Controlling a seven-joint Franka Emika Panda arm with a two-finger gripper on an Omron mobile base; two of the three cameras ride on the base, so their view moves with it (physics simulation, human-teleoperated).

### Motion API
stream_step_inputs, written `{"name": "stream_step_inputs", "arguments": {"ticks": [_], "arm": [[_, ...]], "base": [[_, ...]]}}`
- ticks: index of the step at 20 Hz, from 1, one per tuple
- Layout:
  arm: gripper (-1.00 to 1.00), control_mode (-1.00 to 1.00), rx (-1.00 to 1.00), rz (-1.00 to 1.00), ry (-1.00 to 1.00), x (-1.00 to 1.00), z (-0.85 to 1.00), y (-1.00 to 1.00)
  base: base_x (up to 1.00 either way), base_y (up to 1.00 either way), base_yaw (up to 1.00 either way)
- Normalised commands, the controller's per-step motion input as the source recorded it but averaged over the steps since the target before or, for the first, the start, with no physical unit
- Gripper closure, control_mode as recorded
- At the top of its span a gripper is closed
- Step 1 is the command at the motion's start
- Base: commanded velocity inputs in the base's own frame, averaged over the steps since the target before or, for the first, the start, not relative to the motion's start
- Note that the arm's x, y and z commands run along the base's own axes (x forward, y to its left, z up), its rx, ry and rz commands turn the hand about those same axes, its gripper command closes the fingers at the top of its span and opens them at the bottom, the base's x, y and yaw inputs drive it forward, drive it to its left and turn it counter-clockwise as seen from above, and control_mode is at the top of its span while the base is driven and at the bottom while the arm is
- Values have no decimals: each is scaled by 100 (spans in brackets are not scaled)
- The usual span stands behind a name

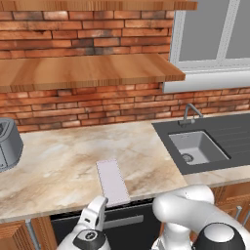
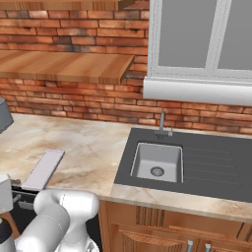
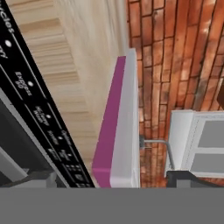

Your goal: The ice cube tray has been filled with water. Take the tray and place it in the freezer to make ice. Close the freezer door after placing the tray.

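Ice cube tray (image 1: 113, 181) lies flat on the marble counter (image 1: 63, 161), one short end at the front edge, above a black appliance panel (image 3: 39, 118). A sink (image 1: 197, 146) sits well to its right, a toaster (image 1: 7, 144) far left. The gripper (image 3: 109, 179) faces the tray's near end, jaws spread wide, holding nothing.

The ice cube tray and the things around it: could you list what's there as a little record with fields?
tray: ice cube tray, flat on the counter, near end at the front edge
gripper: gripper open, low in front of the tray, holding nothing
left of tray: grey toaster
right of tray: dark sink with faucet
behind: brick wall, wooden shelf, window
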Motion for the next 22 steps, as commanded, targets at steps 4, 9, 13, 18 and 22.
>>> {"name": "stream_step_inputs", "arguments": {"ticks": [4, 9, 13, 18, 22], "arm": [[-100, -100, 6, 2, 1, 0, 0, -20], [-100, -100, 4, 4, 0, 2, 0, -18], [-100, -100, 2, 5, 0, 14, 0, -18], [-100, -100, 0, 6, 1, 20, 0, -5], [-100, -100, 0, 6, 4, 21, 0, 0]], "base": [[0, 0, 0], [0, 0, 0], [0, 0, 0], [0, 0, 0], [0, 0, 0]]}}
